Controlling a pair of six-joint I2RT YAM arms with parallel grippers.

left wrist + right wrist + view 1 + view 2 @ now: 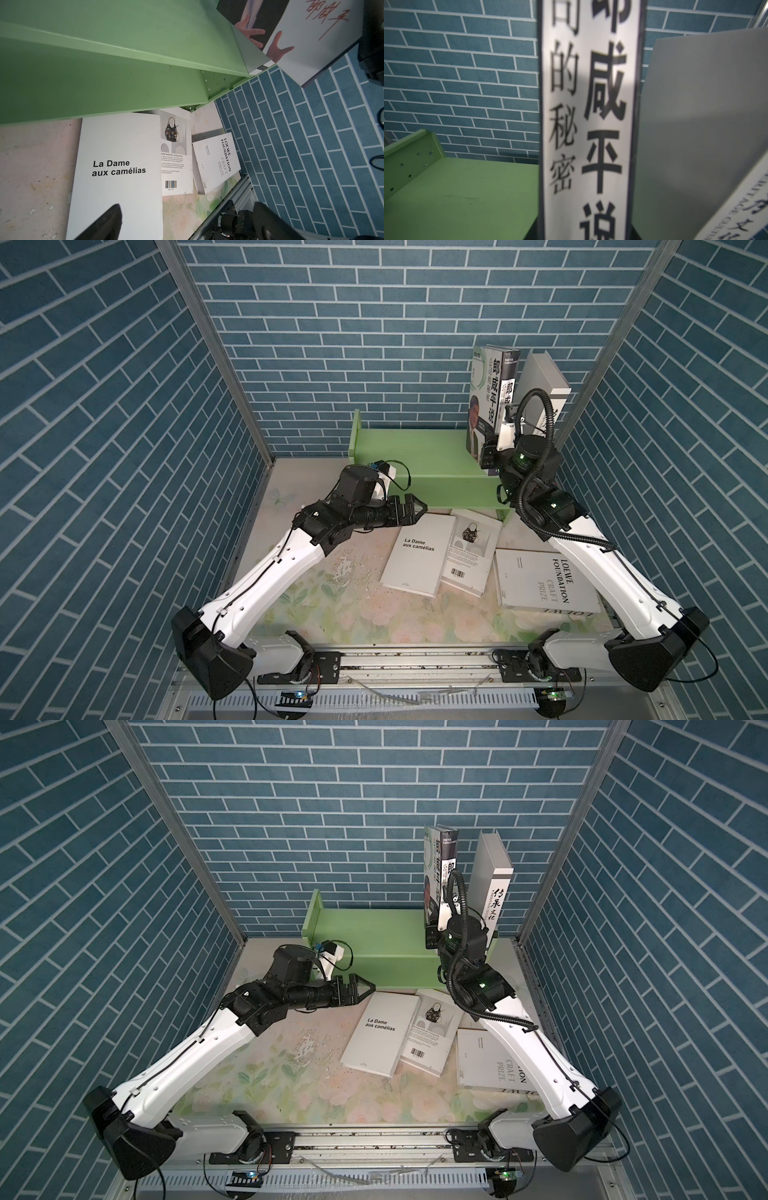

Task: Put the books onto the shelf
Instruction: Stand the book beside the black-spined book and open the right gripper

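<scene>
Right gripper (489, 454) pinches the lower spine end of the tall Chinese-titled book w/ a man's portrait on the cover (484, 385), its fingers pressed onto it from both sides. The book stands upright over the right end of the pale green shelf (415, 456); can't tell whether its bottom sits on the board. In the right wrist view its spine (589, 104) fills the middle. Just beside it on the right, a grey hardback w/ a white spine (540, 381) stands upright at the shelf's end, w/ a small gap btw the two at the top

Left gripper (417, 506) holds nothing, fingers (110, 220) spread wide, in front of the shelf well above the white "La Dame aux camélias" book (417, 556); it isn't touching the book. That book lies flat on the worn floral tabletop (332, 593), overlapping the white book w/ a handbag photo and barcode (469, 556). The white "LOEWE FOUNDATION CRAFT PRIZE" book (540, 580) lies flat near them, partly under the right arm
</scene>
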